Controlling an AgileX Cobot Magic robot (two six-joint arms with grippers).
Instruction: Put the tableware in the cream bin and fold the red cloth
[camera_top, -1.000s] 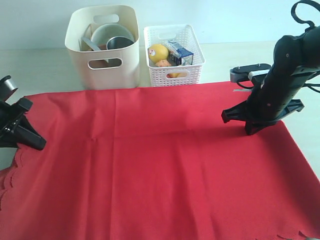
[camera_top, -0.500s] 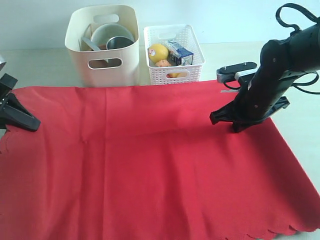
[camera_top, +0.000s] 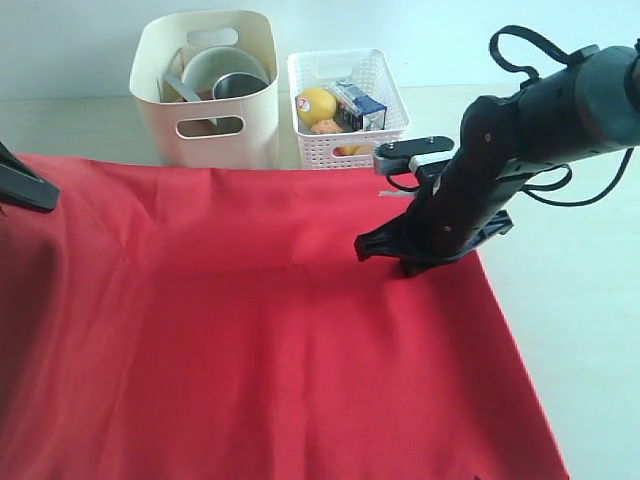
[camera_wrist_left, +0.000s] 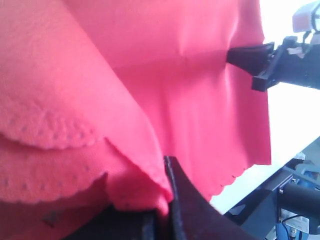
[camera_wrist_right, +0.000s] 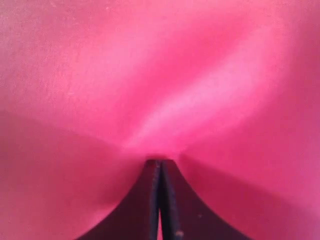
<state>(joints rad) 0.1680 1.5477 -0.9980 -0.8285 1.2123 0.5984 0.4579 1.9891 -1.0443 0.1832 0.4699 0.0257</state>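
Note:
The red cloth (camera_top: 260, 330) covers most of the table, and both grippers touch it. At the far left edge my left gripper (camera_top: 40, 197) is shut on the cloth; the left wrist view shows its jaws (camera_wrist_left: 162, 210) clamped on the scalloped edge (camera_wrist_left: 50, 135). My right gripper (camera_top: 385, 250) is shut and presses on the cloth right of centre, and its closed jaws (camera_wrist_right: 160, 165) pucker the fabric (camera_wrist_right: 150, 75). Behind the cloth stands the cream bin (camera_top: 205, 140), holding a pale bowl (camera_top: 215, 65), a steel cup (camera_top: 238, 85) and other tableware partly hidden inside.
A white lattice basket (camera_top: 350, 145) stands next to the bin, holding a lemon (camera_top: 316, 104) and a milk carton (camera_top: 360, 108). Bare pale table (camera_top: 580, 330) lies right of the cloth. The right arm's cables (camera_top: 530, 50) loop above it.
My right gripper has dragged the cloth leftward, so the cloth's right edge has shifted in. My left gripper has risen with its edge. The scalloped front edge has left the exterior view.

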